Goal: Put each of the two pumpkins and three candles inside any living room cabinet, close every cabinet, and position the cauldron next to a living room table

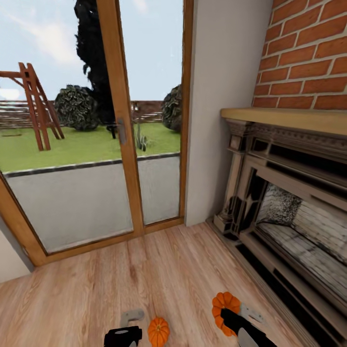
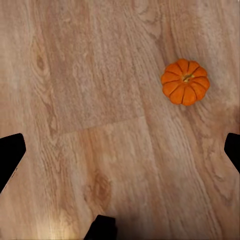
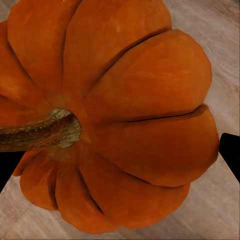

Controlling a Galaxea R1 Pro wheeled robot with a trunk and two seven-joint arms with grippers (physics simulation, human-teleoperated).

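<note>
One small orange pumpkin [image 1: 158, 331] sits on the wooden floor just right of my left gripper [image 1: 131, 318]. In the left wrist view that pumpkin [image 2: 185, 81] lies off to one side, ahead of the open left gripper [image 2: 120, 155], whose dark fingers [image 2: 10, 156] stand wide apart with only bare floor between them. My right gripper [image 1: 230, 312] is shut on a second pumpkin [image 1: 222, 303], held a little above the floor. The held pumpkin [image 3: 120, 115], with its brown stem, sits between the fingers [image 3: 230, 155] in the right wrist view. The candles, cabinet, cauldron and table are out of view.
A wood-framed glass door [image 1: 120, 130] to the garden stands ahead. A carved fireplace [image 1: 289, 207] under a brick wall [image 1: 308, 53] lines the right side. Plank floor [image 1: 144, 274] stretches between them and me.
</note>
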